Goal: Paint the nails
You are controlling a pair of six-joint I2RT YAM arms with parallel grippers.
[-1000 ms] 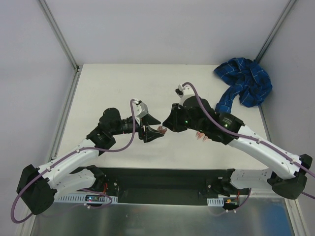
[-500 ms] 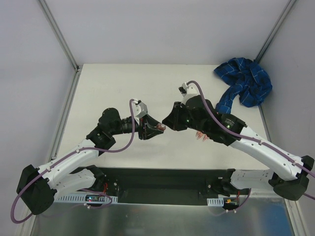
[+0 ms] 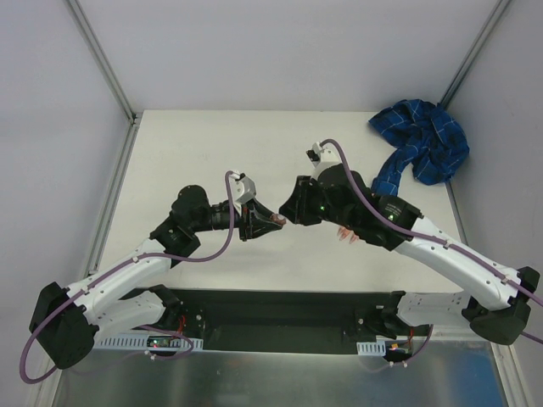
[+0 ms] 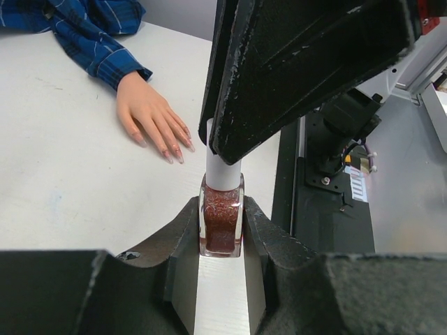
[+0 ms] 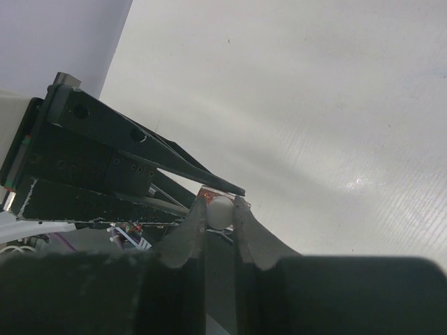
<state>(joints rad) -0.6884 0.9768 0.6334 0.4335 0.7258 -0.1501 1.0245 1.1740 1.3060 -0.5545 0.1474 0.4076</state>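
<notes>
Polish is not on the brush yet, as far as I can judge; the step in hand looks like the opening of the nail polish bottle [image 4: 221,227].

The left gripper [image 4: 222,209] is pinching the glass body of the bottle from both sides. The bottle stands upright in it, lifted above the table [image 4: 63,181]. The right gripper [image 5: 220,208] comes from above the bottle, and its two fingers are pressed on the white cap [image 4: 223,169].

The fake hand [image 4: 143,108] lies flat on the table to the right of the bottle, apart from it and partly under the right arm when seen from the top camera. Its nails [image 4: 174,150] point toward the near edge, and its blue plaid sleeve [image 4: 91,31] runs away from the bottle to the far corner. Whether the nails already carry colour I cannot tell.

To do this step well, I think the left gripper must hold the glass firm and level, so nothing spills. The right gripper should turn only around the axis of the cap, without pushing sideways, because the smooth bottle could slip or tilt in the grip. When the thread is free, the cap should rise straight up until the brush clears the neck. Only then should it travel from the bottle toward the nails.
</notes>
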